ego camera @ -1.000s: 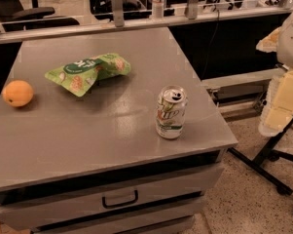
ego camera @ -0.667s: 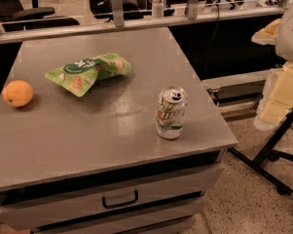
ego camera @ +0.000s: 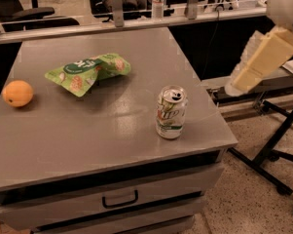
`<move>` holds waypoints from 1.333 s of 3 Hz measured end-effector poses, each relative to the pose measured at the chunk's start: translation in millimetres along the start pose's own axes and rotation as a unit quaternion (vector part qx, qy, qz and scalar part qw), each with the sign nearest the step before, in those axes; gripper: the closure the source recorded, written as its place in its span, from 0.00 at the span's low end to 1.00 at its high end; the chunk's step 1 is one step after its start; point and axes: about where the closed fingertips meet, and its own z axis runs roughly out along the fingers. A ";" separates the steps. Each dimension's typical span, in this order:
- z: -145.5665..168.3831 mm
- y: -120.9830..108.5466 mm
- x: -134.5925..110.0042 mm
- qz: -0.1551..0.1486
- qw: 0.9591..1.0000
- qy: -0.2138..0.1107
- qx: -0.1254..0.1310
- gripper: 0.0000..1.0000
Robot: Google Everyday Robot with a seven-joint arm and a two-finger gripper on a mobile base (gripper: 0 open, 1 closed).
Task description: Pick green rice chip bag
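The green rice chip bag (ego camera: 87, 71) lies flat and crinkled on the grey table top (ego camera: 87, 130), towards the back left. It is light green with a dark green label and pictures of round chips. My gripper (ego camera: 237, 84) hangs at the end of the cream-coloured arm (ego camera: 265, 57), off the table's right edge and above floor level. It is far to the right of the bag and holds nothing that I can see.
A green-and-white soda can (ego camera: 171, 112) stands upright near the table's front right. An orange (ego camera: 18, 93) sits at the left edge. A drawer handle (ego camera: 120, 199) shows below the top. A black stand (ego camera: 277, 150) is on the floor to the right.
The arm has risen and drawn a little to the left, towards the table's right edge. The bag, the can and the orange have not moved.
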 end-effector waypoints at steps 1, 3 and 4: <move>-5.3 -16.0 -12.1 -0.001 0.999 -0.018 0.035 0.00; 2.5 -15.5 -20.1 0.003 0.999 -0.036 0.036 0.00; 35.8 -22.9 -33.2 0.002 0.997 -0.055 0.046 0.00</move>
